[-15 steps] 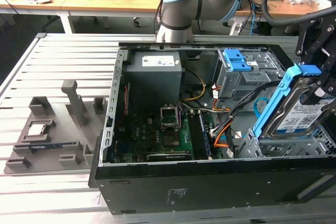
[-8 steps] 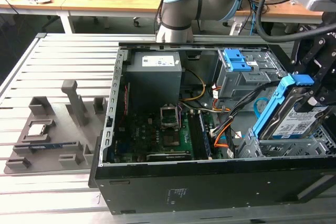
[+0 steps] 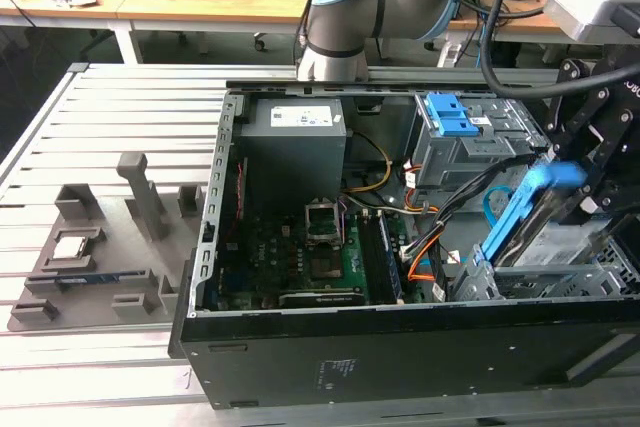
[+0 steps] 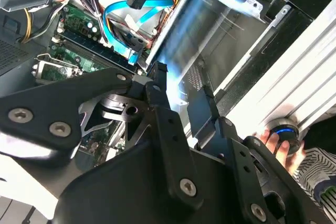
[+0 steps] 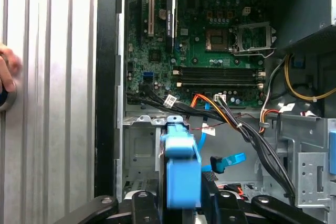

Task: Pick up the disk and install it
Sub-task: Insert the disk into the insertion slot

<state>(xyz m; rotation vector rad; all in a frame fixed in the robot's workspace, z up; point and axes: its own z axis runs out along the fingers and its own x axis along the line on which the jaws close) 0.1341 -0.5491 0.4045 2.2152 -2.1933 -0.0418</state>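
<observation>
One disk [image 3: 535, 209] in glossy blue plastic frame, loose edge-on between open black metal gripper [image 3: 590, 192] fingers, tilted above the silver perforated drive bay [image 3: 560, 282] of the open black computer case [image 3: 400, 347]. Beside that bay, green motherboard [image 5: 210, 35] with square socket; label print unreadable.

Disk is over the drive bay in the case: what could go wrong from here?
1. The disk is tilted and released from the gripper; it could jam on the bay's metal walls.
2. The blue and orange cables lie close beside the bay and may snag or get pinched.
3. A person's hand rests near the case; a sudden move could be a hazard.
</observation>
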